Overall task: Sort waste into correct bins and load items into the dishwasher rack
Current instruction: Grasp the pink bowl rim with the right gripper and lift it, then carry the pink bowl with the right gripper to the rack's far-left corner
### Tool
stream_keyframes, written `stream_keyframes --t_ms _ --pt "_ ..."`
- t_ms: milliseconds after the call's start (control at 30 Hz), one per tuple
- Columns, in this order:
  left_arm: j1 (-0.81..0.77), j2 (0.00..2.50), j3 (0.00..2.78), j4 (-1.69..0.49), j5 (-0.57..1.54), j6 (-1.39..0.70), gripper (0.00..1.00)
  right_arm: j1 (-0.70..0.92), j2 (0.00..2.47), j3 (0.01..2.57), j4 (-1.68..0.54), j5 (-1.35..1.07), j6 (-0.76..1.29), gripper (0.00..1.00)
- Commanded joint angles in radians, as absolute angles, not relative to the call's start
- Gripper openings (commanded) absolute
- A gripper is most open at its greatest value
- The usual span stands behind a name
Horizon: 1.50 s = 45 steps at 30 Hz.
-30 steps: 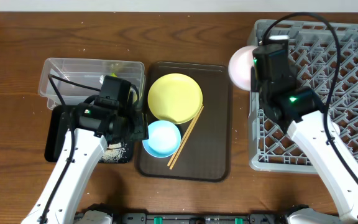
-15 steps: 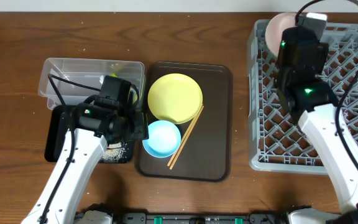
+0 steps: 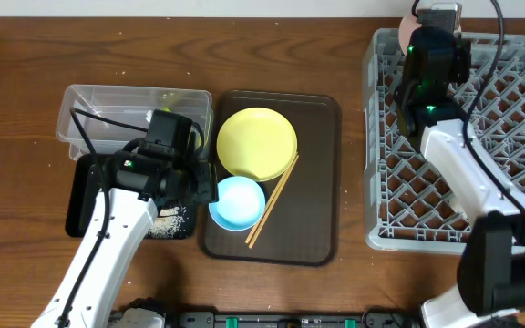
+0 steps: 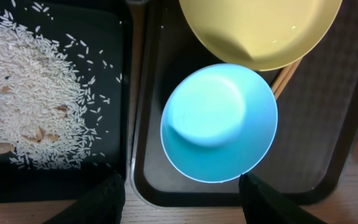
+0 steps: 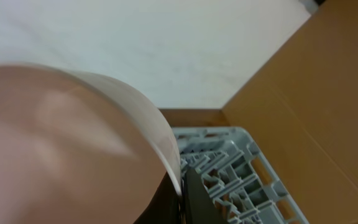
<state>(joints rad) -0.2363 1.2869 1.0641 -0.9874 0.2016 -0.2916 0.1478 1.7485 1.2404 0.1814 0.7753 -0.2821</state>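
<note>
One yellow plate (image 3: 256, 143), one light blue bowl (image 3: 237, 201) and one pair of chopsticks (image 3: 273, 198) lie on the brown serving tray (image 3: 317, 182). Left of it sit one clear tub (image 3: 108, 105) and one black tray (image 3: 85, 196). Right of it are one rack (image 3: 509, 118) and one pink bowl (image 5: 67, 143).

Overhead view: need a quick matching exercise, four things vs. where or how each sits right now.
Things:
1. rice
2. blue bowl
3. pink bowl
4. chopsticks

Places:
A. held by the right gripper
B. lying slanted on the brown tray
C. scattered in the black tray
D. mouth up on the brown tray

Pairs: 1-C, 2-D, 3-A, 4-B
</note>
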Motion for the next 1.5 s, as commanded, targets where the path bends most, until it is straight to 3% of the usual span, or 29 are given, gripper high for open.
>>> stream_keyframes --t_ms 0,1033,1467 --pt "-0.230 1.289 1.055 -0.990 0.186 -0.300 0.62 0.129 1.797 1.250 0.209 0.823 -0.323 0.01" --pt "-0.230 1.289 1.055 -0.991 0.187 -0.312 0.62 0.157 1.933 1.250 0.236 0.917 -0.323 0.01" --pt "-0.230 1.289 1.055 -0.991 0.187 -0.312 0.62 0.242 1.930 1.250 -0.054 0.916 -0.186 0.01"
